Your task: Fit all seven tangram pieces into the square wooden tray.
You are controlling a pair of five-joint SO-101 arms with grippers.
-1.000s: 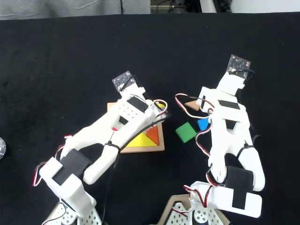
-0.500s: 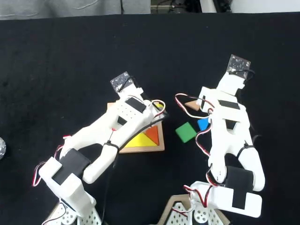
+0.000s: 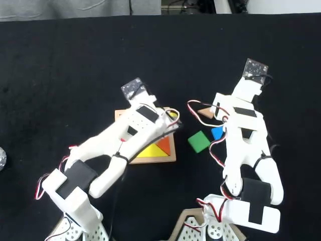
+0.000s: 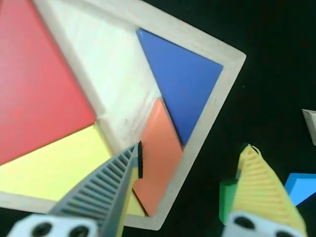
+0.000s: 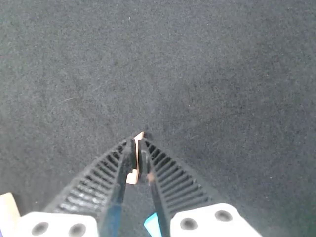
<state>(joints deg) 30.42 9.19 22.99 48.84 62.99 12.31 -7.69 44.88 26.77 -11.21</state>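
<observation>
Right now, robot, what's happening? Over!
Left gripper open over tray. Right gripper shut, away from tray. Green piece, small blue piece, tan piece outside tray. Nothing in between.

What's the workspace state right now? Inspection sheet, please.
Surface: black cloth table, no spills seen.
Job's things: wooden tray holds red triangle, yellow triangle, blue triangle, orange piece; green piece, blue piece, tan piece lie outside.
Clutter: small round object at table's left edge.
Grippers: left gripper open over tray's rim; right gripper shut, at the tan piece.
Cables: loose wire loops on both arms.
Surroundings: grey fabric beyond the far edge.
</observation>
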